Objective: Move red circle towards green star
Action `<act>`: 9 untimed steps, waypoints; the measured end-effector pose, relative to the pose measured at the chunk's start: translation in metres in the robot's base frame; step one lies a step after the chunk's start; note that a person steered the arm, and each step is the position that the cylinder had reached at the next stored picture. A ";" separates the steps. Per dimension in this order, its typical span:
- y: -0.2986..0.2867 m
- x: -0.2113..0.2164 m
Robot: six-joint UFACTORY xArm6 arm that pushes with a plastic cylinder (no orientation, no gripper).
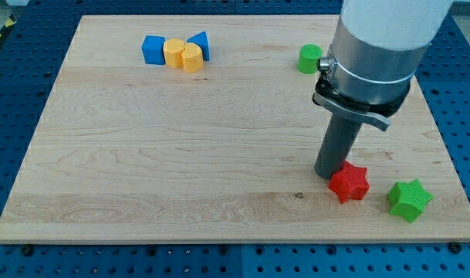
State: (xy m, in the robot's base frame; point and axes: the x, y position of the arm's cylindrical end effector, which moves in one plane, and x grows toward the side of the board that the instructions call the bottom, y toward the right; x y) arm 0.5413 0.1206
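My tip (330, 175) rests on the board at the view's lower right, right against the upper left side of a red star-shaped block (349, 183). A green star (409, 200) lies a short way to the right of the red block and slightly lower, near the board's right edge, apart from it. No red circle shows; the arm's wide body hides part of the board at the upper right.
A green round block (309, 59) sits at the top, left of the arm. At the top left a blue cube (152, 49), two yellow blocks (183, 55) and a blue triangle (201, 45) are clustered. The wooden board (180, 154) has edges all around.
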 end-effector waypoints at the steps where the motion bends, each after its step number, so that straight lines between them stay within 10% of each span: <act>1: 0.011 0.016; 3: 0.016 -0.009; 6: 0.017 -0.165; 9: 0.115 -0.145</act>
State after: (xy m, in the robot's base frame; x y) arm 0.3959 0.2352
